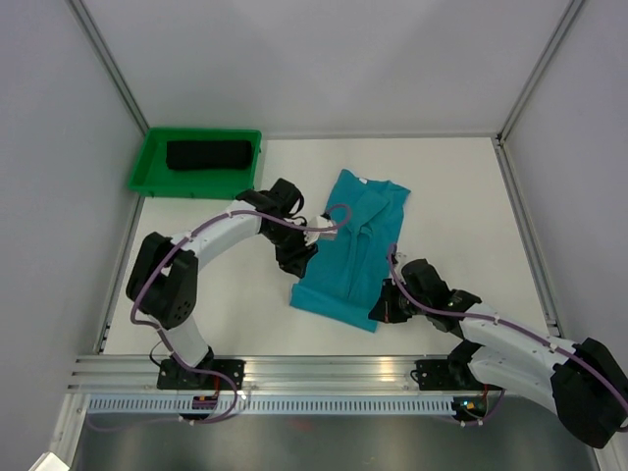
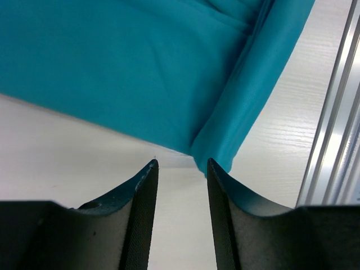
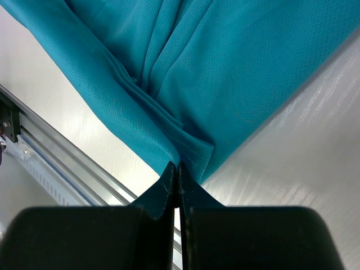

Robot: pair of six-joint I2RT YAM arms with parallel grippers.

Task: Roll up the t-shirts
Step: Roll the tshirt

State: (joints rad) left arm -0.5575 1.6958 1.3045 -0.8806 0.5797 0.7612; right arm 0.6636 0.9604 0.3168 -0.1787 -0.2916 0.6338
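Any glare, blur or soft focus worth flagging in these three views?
Top external: even light, sharp; the black t-shirt shows little detail. Left wrist: mildly soft, the teal t-shirt shows no weave. Right wrist: weave crisp, glare streaks on the table.

No text, label, brand, number or sign can be read in any of the three views.
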